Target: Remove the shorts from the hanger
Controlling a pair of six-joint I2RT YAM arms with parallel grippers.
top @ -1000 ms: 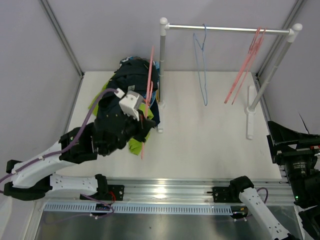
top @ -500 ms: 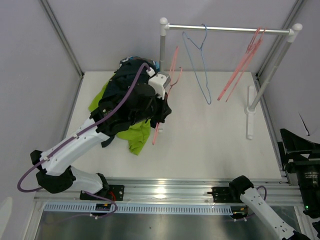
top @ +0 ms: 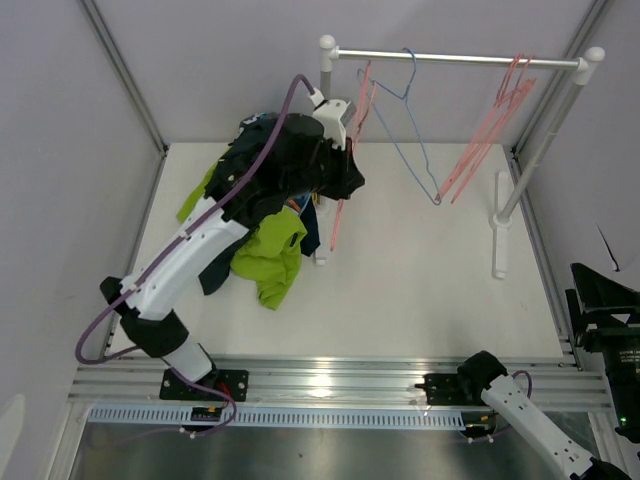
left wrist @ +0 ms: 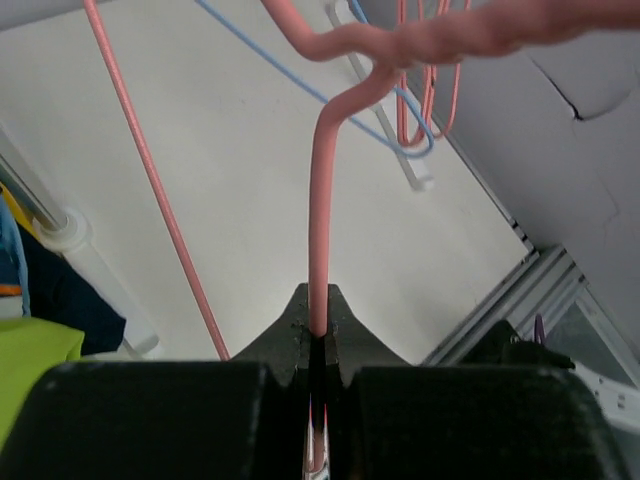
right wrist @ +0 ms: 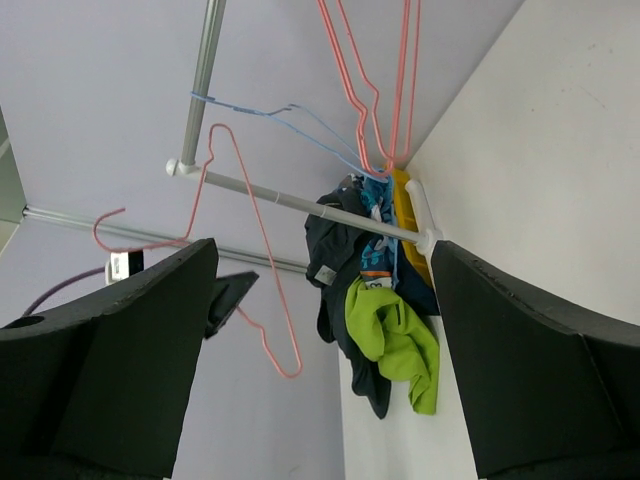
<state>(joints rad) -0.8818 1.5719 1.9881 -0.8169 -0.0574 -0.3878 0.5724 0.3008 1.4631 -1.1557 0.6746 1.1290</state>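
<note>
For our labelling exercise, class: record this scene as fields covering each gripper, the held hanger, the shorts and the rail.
left gripper: shut on a bare pink hanger, high by the rail's left end
right gripper: open, holding nothing
shorts: heaped by the left post, lime green pair nearest the arms
rail: one blue hanger, pink hangers at right end

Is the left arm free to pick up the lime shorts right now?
Probably not. The left gripper is shut on the pink hanger, held up beside the rod, well above the lime shorts. It would likely have to hang or drop the hanger first.
</note>
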